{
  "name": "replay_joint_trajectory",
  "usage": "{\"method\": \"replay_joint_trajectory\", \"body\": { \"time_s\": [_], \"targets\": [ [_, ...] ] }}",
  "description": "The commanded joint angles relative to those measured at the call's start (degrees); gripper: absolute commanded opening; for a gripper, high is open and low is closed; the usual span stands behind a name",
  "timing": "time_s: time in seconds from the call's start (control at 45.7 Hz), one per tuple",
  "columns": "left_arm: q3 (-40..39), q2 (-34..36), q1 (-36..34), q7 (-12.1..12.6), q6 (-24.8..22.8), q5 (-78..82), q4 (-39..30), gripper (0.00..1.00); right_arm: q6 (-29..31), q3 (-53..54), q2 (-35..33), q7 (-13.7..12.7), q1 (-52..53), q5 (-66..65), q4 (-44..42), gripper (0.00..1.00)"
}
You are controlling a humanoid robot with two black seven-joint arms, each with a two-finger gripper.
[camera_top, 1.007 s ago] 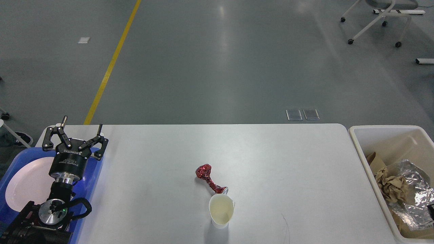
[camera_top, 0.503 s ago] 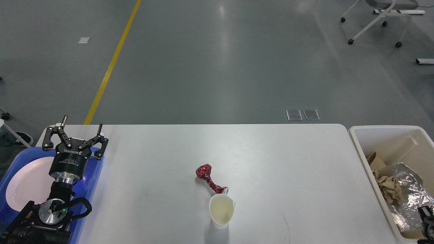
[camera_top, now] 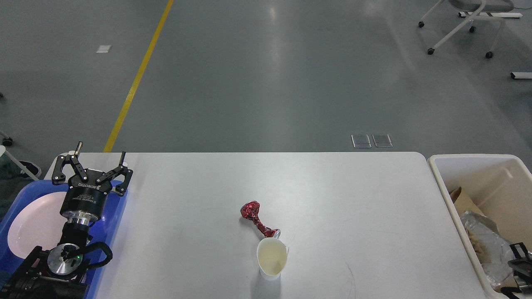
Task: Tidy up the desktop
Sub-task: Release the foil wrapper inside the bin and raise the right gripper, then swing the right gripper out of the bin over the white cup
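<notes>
The white desktop fills the lower view. A crumpled red foil wrapper lies near its middle. A white paper cup stands just in front of the wrapper, touching its silver end. My left gripper is open and empty, pointing up over the far edge of the blue tray at the left. Only a dark part of my right gripper shows, at the bottom right, low inside the cream bin. Its fingers cannot be told apart.
A white plate lies in the blue tray under my left arm. The cream bin holds silver foil and brown paper. A wheeled chair stands on the grey floor beyond the table.
My right gripper has come into view at the bottom right, inside the bin. The foil there has shifted down and left, and the crumpled brown wad no longer shows. The left arm is still.
</notes>
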Motion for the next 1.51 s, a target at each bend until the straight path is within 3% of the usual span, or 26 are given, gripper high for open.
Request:
{"method": "replay_joint_trajectory", "body": {
  "time_s": [0.0, 0.569, 0.744, 0.985, 1.182, 1.291, 1.488],
  "targets": [
    [0.0, 0.0, 0.0, 0.0, 0.0, 0.0, 0.0, 0.96, -0.5, -0.5, -0.4, 0.0, 1.1, -0.5, 0.5, 1.0],
    [0.0, 0.0, 0.0, 0.0, 0.0, 0.0, 0.0, 0.96, 1.2, -1.9, -0.4, -0.3, 4.1, -2.2, 2.2, 1.0],
    [0.0, 0.0, 0.0, 0.0, 0.0, 0.0, 0.0, 0.96, 9.9, -12.5, -4.6, -4.7, 14.4, -12.9, 9.6, 1.0],
    [0.0, 0.0, 0.0, 0.0, 0.0, 0.0, 0.0, 0.96, 16.8, -25.0, -9.4, -4.8, 29.9, -24.9, 22.4, 1.0],
    [0.0, 0.0, 0.0, 0.0, 0.0, 0.0, 0.0, 0.96, 20.1, -39.0, -10.6, -4.8, 48.3, -25.6, 34.6, 1.0],
    [0.0, 0.0, 0.0, 0.0, 0.0, 0.0, 0.0, 0.96, 27.1, -45.1, -9.2, -4.7, 58.9, -25.5, 39.0, 1.0],
    [0.0, 0.0, 0.0, 0.0, 0.0, 0.0, 0.0, 0.96, 48.5, -49.7, -1.8, -4.6, 73.1, -24.2, 42.8, 1.0]
  ]
}}
